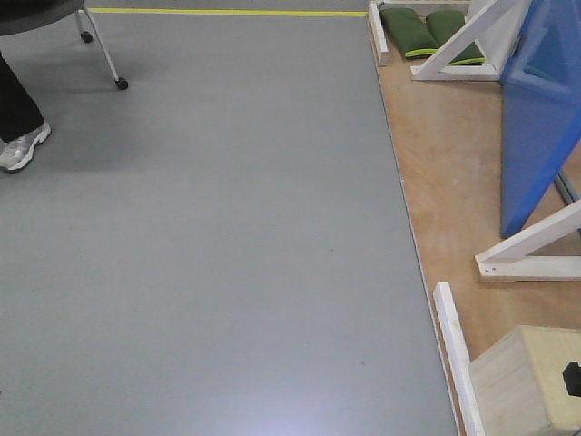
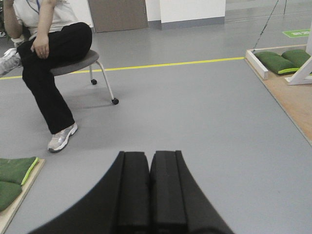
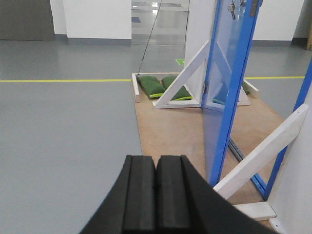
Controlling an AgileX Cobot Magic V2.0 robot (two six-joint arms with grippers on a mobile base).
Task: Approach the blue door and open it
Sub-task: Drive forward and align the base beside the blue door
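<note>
Ballast is likely why green bags [image 3: 152, 87] lie on the wooden platform [image 3: 165, 131], steadying the frame. The blue door [image 3: 222, 97] stands ahead and right of the right gripper [image 3: 156, 195], well apart. That gripper and the left gripper [image 2: 150, 195] point forward, level and low, jaws clenched on nothing.

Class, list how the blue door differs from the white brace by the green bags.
The blue door stands upright; the white brace slants. The door is a broad glossy panel, the brace a narrow beam. Both stand on the wooden platform.
</note>
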